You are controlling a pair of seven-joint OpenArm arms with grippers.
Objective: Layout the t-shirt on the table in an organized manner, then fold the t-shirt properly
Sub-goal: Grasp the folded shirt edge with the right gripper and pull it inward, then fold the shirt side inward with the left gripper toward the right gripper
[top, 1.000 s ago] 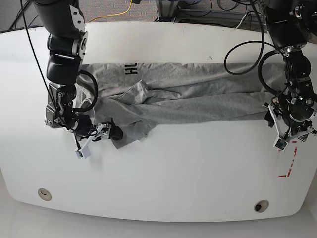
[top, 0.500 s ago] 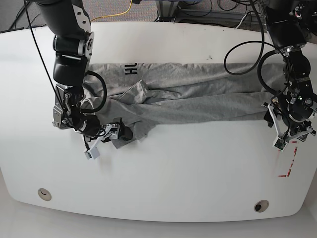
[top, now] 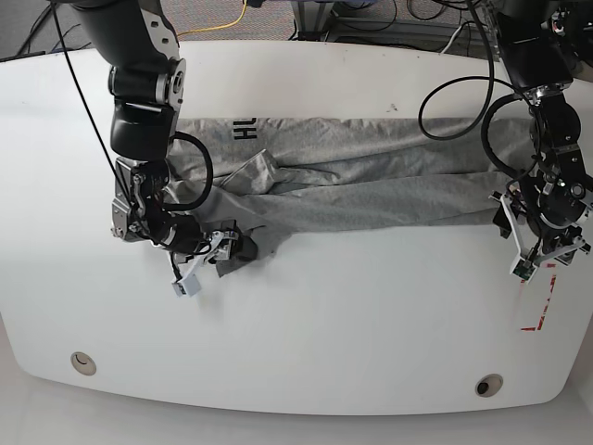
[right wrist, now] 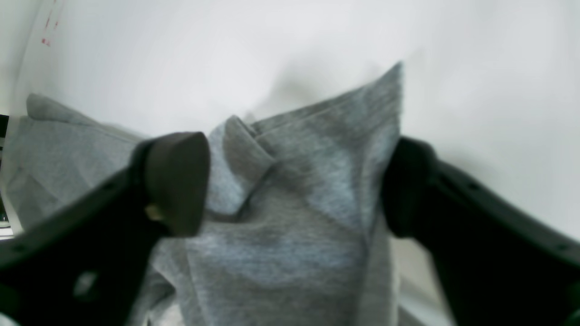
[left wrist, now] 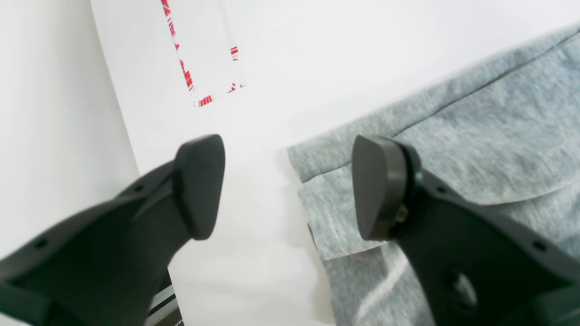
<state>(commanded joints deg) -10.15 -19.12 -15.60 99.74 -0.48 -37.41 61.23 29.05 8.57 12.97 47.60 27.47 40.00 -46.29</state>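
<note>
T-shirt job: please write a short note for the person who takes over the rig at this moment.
Left gripper: open, over the t-shirt edge near the red dashed mark, holding nothing.
Right gripper: open, jaws on both sides of a raised fold of cloth, not closed on it.
T-shirt lies bunched in a long wrinkled strip on the table.
Done: nothing flat.
Left: spread it, then fold.

The t-shirt [top: 352, 181] lies across the table [top: 306, 334], with one gripper [top: 215, 250] at each end [top: 536, 243].
</note>
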